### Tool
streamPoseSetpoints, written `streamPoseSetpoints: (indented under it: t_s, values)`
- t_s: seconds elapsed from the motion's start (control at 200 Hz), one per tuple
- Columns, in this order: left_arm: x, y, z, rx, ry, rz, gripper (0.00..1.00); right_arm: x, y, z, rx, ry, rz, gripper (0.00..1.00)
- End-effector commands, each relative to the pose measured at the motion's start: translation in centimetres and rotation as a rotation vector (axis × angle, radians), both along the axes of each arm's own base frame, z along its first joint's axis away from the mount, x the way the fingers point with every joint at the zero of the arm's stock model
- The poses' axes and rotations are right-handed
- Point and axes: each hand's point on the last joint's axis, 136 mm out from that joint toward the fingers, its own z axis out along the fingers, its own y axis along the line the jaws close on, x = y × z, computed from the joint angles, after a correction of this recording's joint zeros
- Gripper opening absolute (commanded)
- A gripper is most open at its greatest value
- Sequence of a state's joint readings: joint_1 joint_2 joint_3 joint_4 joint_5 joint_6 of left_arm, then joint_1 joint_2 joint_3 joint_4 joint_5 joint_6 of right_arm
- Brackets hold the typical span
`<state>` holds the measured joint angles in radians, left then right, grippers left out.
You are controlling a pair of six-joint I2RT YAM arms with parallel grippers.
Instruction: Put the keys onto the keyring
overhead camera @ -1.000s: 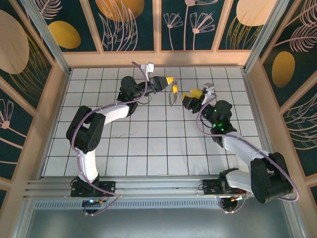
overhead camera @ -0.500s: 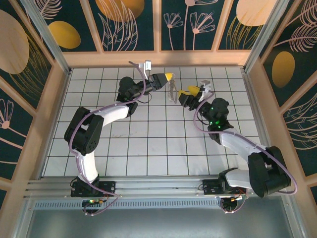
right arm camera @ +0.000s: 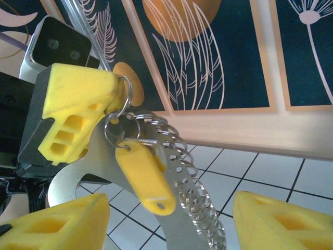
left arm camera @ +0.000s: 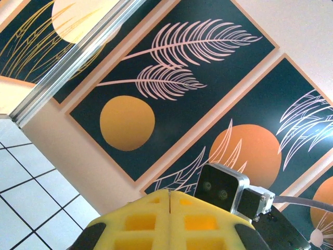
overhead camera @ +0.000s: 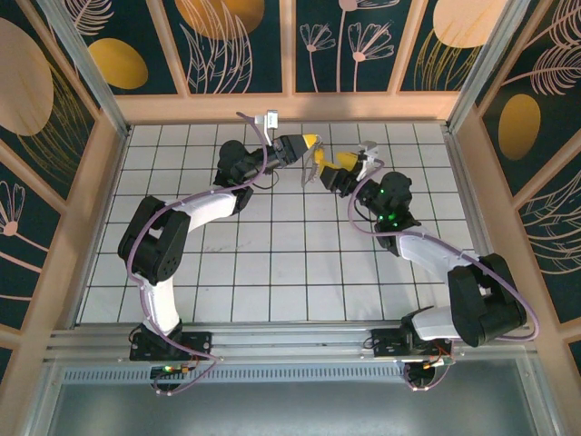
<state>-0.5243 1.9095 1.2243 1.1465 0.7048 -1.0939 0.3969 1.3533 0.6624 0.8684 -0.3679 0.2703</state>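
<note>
The left gripper [right arm camera: 113, 88] is seen through the right wrist camera with its yellow fingers pressed together. A small silver split ring [right arm camera: 126, 95] is pinched at their tip. In the left wrist view the two fingers [left arm camera: 140, 221] are shown meeting along a closed seam with no gap.

From the split ring the keyring [right arm camera: 193, 177] is hung: a chain of small linked silver rings that trails down and to the right, clear of the table. The yellow key tag [right arm camera: 146, 178] is carried on the same cluster of rings and hangs tilted, just beside the chain and touching it. A flat grey metal piece [right arm camera: 73, 182] is seen behind the tag; what it is cannot be told.

The right gripper [right arm camera: 166, 221] is held just to the right of the hanging bundle, with its yellow fingers [right arm camera: 57, 224] spread wide on either side and nothing grasped between them.

From above, the two grippers are seen close together over the far part of the white tiled table [overhead camera: 272, 263], tips facing each other, with the bundle hung between them.
</note>
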Motion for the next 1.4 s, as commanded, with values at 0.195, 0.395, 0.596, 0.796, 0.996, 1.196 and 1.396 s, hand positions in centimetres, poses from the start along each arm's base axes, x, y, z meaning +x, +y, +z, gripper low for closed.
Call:
streamPoseSetpoints:
  t_s: [0.195, 0.395, 0.596, 0.796, 0.996, 1.196, 1.396]
  values:
    - [-1.0, -0.3, 3.2, -0.042, -0.082, -0.019, 0.0, -0.1, 1.1, 2.5, 0.015, -0.089, 0.049, 0.66]
    - [-1.1, -0.4, 3.3, -0.043, -0.083, -0.022, 0.0, 0.8, 1.3, 2.7, 0.004, -0.093, 0.036, 0.66]
    - [-1.2, -0.5, 3.3, -0.043, -0.084, -0.024, 0.0, 1.7, 1.2, 2.7, -0.003, -0.088, 0.03, 0.65]
    - [-1.4, -0.6, 3.3, -0.04, -0.086, -0.033, 0.0, 2.2, 1.5, 2.3, -0.005, -0.074, 0.076, 0.65]
    - [-1.4, -0.7, 3.2, -0.039, -0.085, -0.037, 0.0, 1.9, 1.8, 2.2, -0.015, -0.067, 0.124, 0.6]
    - [-1.5, -0.7, 3.3, -0.039, -0.087, -0.039, 0.0, 1.4, 2.0, 2.1, -0.022, -0.066, 0.159, 0.49]
    - [-1.4, -0.7, 3.4, -0.041, -0.09, -0.036, 0.0, 1.2, 1.9, 2.1, -0.03, -0.066, 0.162, 0.39]
